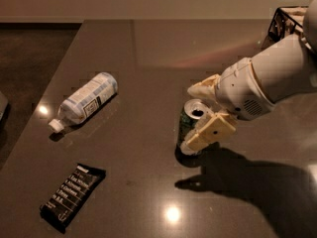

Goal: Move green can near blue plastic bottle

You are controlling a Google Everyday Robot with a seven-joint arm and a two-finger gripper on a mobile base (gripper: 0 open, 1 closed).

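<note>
Your gripper (192,117) spread wide, straddling upright green can (186,129). Close off-centre, you tip it. Blue plastic bottle (86,103) lies well apart: weak pinch may slip during carry.

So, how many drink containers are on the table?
2. The green can stands upright right of centre, at the gripper; the blue plastic bottle lies on its side, left.

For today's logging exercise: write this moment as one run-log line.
gripper at green can | green can upright on table | blue plastic bottle lying on side, left, apart from can | can not near bottle
</note>
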